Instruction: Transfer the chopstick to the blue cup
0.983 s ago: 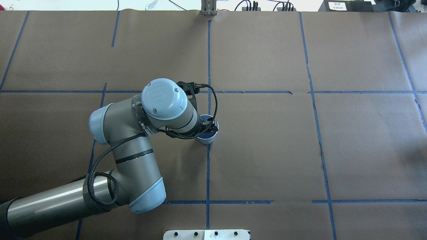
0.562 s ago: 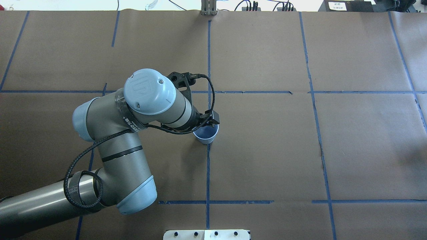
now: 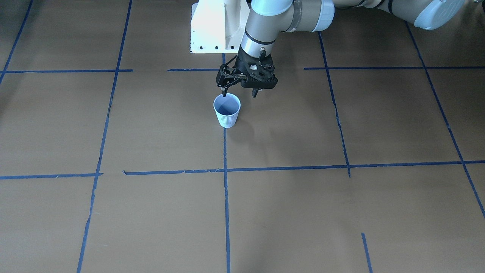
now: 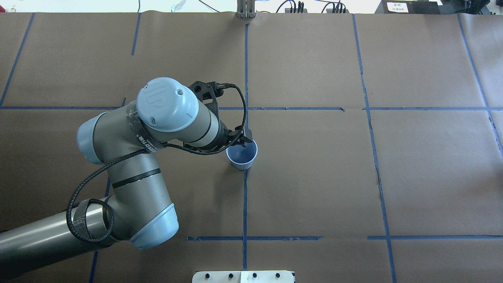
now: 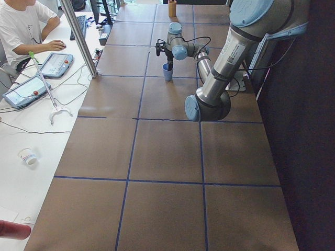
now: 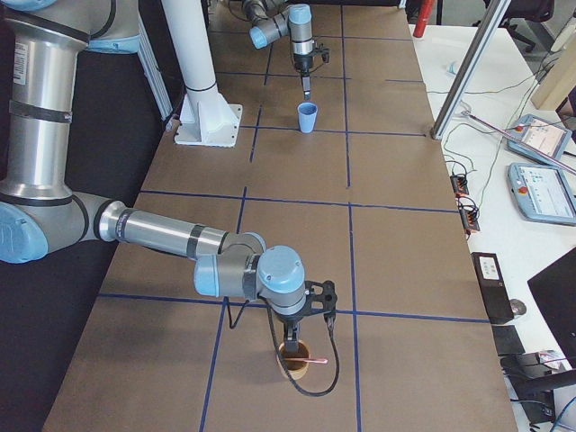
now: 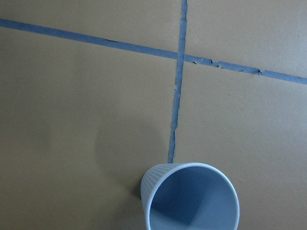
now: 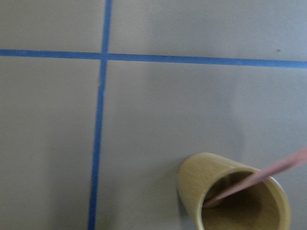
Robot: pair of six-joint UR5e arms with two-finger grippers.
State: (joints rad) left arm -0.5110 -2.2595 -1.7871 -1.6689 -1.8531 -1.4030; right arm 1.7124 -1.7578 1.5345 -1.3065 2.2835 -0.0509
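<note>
The blue cup (image 3: 227,115) stands upright on a blue tape line, and I see only its dark blue inside (image 7: 192,203). My left gripper (image 3: 239,93) hangs just above and behind its rim, open and holding nothing; one fingertip (image 3: 224,93) is over the rim. The chopstick (image 8: 259,176), a pinkish stick, leans inside a tan cup (image 8: 189,191) at the table's right end. My right gripper (image 6: 292,342) is directly above that tan cup (image 6: 295,362). I cannot tell whether it is open or shut.
Brown paper with a blue tape grid (image 4: 245,196) covers the table. The white robot base (image 3: 214,26) stands behind the blue cup. A side bench holds tablets and cables (image 5: 55,65), and a seated person (image 5: 21,26) is there.
My left gripper has risen out of the blue cup and pulled back to the left, toward its rim. The cup has stayed put.
</note>
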